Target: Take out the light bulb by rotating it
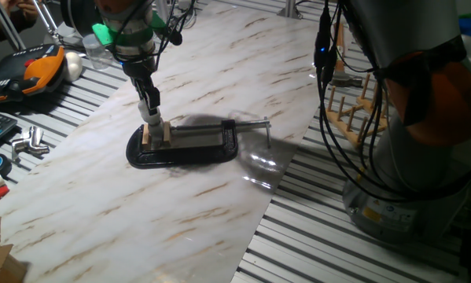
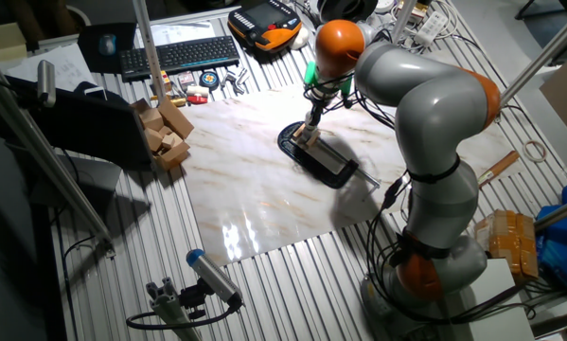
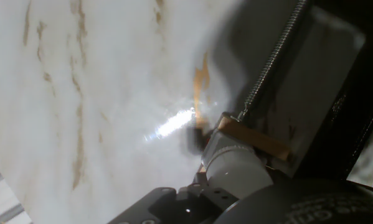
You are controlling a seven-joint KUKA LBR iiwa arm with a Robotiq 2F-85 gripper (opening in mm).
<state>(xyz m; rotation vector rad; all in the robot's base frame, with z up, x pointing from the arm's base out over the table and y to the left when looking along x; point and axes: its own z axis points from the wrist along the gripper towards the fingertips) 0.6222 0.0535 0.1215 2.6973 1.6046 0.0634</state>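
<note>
My arm (image 2: 425,123) bends over from its base and reaches down. My wrist points almost straight down, only a little tilted. My gripper (image 1: 153,120) is low, its narrow tip close to the clamp. In the hand view my jaws stand about half open, closed on the white bulb.

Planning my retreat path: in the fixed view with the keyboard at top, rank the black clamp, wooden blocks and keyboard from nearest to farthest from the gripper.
1. Black clamp, directly under the gripper.
2. Wooden blocks, at the marble board's left edge.
3. Keyboard, beyond the blocks, at the table's back.
</note>
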